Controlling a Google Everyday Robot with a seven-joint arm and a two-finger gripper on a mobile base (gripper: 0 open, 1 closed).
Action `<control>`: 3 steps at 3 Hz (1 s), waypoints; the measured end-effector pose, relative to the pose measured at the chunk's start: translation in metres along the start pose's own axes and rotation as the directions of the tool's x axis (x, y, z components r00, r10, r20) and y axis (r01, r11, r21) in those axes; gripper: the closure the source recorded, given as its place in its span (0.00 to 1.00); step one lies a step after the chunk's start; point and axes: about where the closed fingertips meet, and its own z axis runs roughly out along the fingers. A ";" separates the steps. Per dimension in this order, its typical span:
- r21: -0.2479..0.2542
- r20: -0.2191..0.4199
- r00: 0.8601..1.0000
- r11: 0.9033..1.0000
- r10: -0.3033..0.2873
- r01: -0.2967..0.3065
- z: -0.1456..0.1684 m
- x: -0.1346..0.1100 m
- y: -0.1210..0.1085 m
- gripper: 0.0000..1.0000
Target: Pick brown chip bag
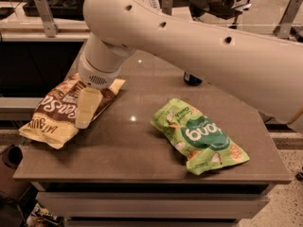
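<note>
- Hand (86,111) of my robot hangs low over the left side of the worktop (137,150), right on top of the brown chip bag (49,109).
- I see the pale end of the hand pointing down and a bit to the left. Its tip is at the near edge of the bag's dark brown middle.
- I cannot tell if the hand is gripping something or let go. I also cannot tell if it touches the bag or is just above it.
- The brown chip bag lies flat and slanted on the left part of the worktop. One pale yellow end is near the front left edge. The other end points to the back, under the wrist. Big white letters run across the brown middle.
- The big white arm (203,46) comes in from the right and crosses over the back of the worktop. Its round wrist, with a small dark grille, sits just above the far end of the brown bag.
- A green snack bag (201,137) lies crinkled on the right half of the worktop, well apart from the brown bag and the hand.
- A dark can (191,80) stands near the back. The arm hides most of it, so I only see its bottom part.
- A small spot of light shines on the worktop between the two bags.
</note>
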 end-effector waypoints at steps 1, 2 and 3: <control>-0.051 -0.014 0.998 0.997 -0.059 0.058 0.034 -0.021 0.007 0.00; -0.061 -0.003 0.993 0.991 -0.119 0.118 0.060 -0.049 0.006 0.00; -0.066 0.006 0.986 0.983 -0.169 0.169 0.081 -0.075 0.006 0.00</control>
